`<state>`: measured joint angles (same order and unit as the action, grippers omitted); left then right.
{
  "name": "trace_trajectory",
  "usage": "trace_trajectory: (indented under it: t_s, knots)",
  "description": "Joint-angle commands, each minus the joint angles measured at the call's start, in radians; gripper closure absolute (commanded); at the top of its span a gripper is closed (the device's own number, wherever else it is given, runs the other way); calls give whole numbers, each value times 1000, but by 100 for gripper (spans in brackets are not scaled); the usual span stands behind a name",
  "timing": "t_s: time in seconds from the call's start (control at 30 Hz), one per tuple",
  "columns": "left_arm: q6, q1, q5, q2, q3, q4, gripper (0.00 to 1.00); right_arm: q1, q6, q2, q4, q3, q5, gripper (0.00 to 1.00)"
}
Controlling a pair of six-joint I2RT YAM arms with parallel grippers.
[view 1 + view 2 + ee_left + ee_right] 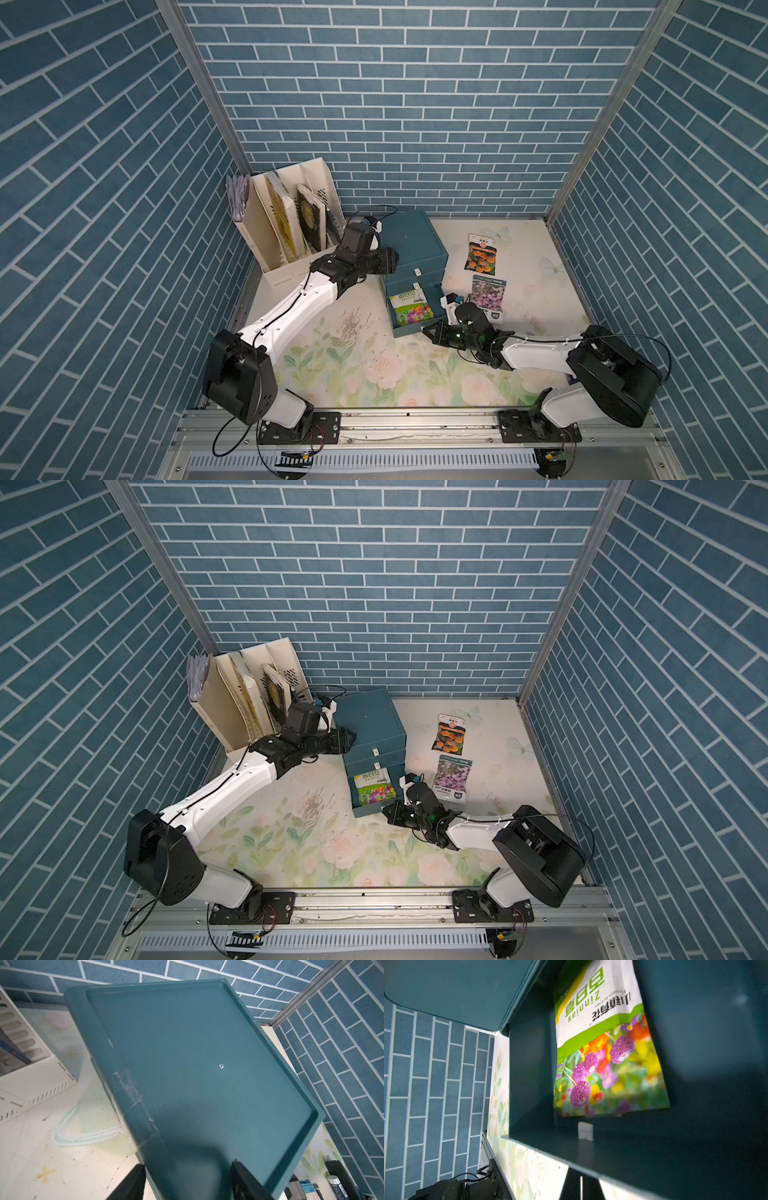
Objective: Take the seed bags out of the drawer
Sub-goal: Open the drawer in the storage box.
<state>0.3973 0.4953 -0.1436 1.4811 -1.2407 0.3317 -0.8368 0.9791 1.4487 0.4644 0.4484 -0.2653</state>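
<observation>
At the drawer (pixel 409 331) front my right claw (pixel 428 331) is clenched on the white pull tab, and the green bag (pixel 409 309) lies inside, so I fear reaching in closed will only push it deeper

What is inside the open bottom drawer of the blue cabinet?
One green-white seed bag lies in the open drawer. Whatever may lie beneath it is covered; the drawer's rear is hidden under the cabinet.
</observation>
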Motion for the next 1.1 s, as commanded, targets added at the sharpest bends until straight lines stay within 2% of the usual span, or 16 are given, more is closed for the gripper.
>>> trace_trajectory:
  t_s: [0.0,0.8,0.93,1.07]
  knots:
    - [-15,4,10,18,43,118,32,-18,-35,-39,-69,-13,-23,100]
    - [-8,6,13,4,54,118,32,-22,-51,-129,-184,-36,-58,100]
    - [-9,5,14,0,53,121,32,-24,-55,-173,-227,-25,-34,77]
    - [-9,5,17,-4,52,124,32,-24,-91,-234,-329,24,-1,63]
